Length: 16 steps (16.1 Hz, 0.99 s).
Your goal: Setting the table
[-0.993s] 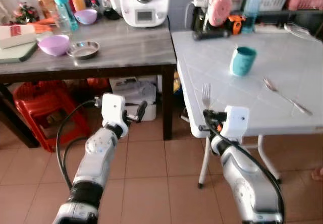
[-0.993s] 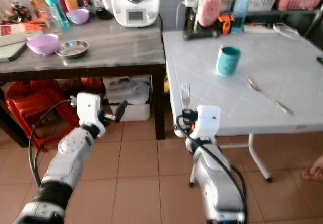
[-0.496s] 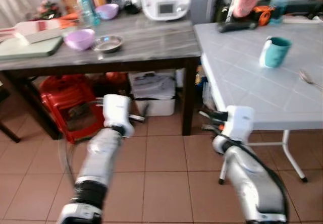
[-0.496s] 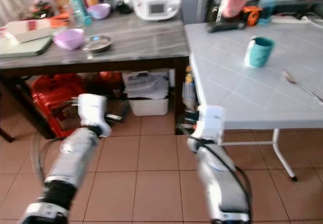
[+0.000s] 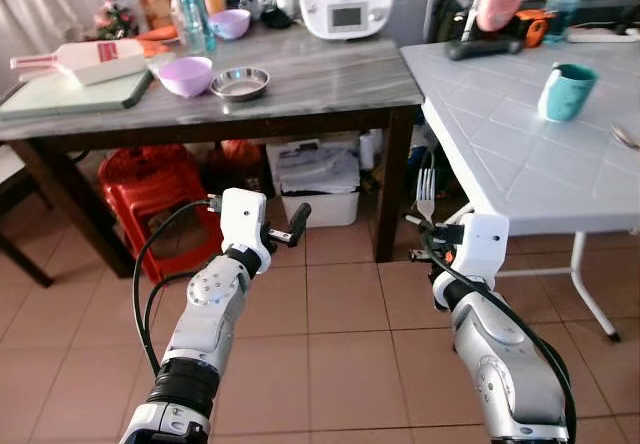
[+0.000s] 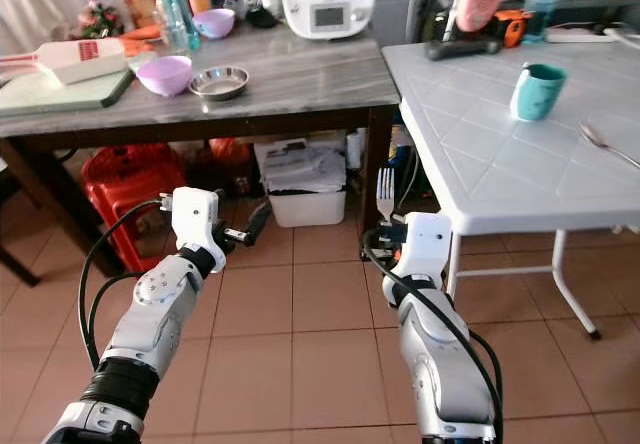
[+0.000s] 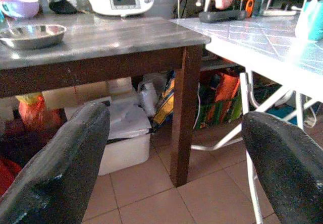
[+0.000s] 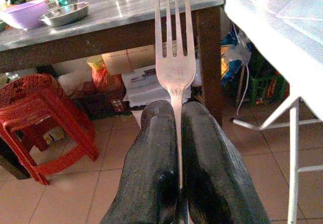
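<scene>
While the right gripper (image 8: 177, 133) pinches the level fork (image 8: 174, 57) in pressed jaws beside the white tabletop (image 5: 520, 154), its tines may snag that edge; the left gripper (image 7: 176, 148) hangs spread.

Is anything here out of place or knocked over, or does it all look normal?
Nothing looks spilled or broken. The one odd sight is the fork: it is level, tines forward, pinched in the right gripper beside the white table instead of lying on it. The teal cup stands upright there.
</scene>
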Available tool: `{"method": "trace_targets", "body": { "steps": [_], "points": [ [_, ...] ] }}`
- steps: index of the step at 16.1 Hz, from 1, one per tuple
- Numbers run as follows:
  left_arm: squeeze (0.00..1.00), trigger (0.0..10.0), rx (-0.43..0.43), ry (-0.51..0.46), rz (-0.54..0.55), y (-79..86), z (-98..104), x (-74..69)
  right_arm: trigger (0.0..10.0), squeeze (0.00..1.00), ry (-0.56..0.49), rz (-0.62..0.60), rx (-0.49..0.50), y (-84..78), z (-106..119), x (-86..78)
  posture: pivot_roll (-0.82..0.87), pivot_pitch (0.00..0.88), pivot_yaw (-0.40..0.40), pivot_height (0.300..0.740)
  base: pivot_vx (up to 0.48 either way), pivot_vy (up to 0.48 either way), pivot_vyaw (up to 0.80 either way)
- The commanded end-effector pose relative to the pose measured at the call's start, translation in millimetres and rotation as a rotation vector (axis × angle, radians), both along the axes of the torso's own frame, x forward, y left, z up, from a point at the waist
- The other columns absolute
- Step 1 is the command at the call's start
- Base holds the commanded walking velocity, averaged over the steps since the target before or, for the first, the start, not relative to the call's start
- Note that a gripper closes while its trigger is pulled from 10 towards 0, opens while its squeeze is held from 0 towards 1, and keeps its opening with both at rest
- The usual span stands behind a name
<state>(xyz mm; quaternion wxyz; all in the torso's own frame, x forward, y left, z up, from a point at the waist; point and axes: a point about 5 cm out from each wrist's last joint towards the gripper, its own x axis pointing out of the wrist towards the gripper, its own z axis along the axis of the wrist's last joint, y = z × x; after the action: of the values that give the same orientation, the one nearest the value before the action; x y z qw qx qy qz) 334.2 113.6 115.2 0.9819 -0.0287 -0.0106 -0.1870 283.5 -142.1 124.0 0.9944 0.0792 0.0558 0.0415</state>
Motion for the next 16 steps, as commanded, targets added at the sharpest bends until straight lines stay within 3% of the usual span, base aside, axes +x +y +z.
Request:
{"method": "trace_targets", "body": {
  "steps": [1,8,16],
  "points": [
    [0.0,10.0,0.021,-0.001,0.033,12.9,0.0,0.7,10.0,0.0,-0.027,0.029,0.016,8.8,6.5,1.3,-0.04,0.027,0.072,0.74,0.0,0.405,0.0],
    [0.0,10.0,0.024,0.001,0.037,11.8,-0.7,1.2,10.0,0.0,-0.034,0.029,0.011,8.3,7.3,1.2,-0.05,0.027,0.071,0.74,0.0,0.399,0.0],
    [0.0,10.0,-0.038,0.001,-0.009,8.7,0.0,-2.6,10.0,0.0,-0.041,0.042,-0.006,9.0,7.0,0.1,-0.05,0.026,0.068,0.74,0.037,0.0,0.0]
  ]
}}
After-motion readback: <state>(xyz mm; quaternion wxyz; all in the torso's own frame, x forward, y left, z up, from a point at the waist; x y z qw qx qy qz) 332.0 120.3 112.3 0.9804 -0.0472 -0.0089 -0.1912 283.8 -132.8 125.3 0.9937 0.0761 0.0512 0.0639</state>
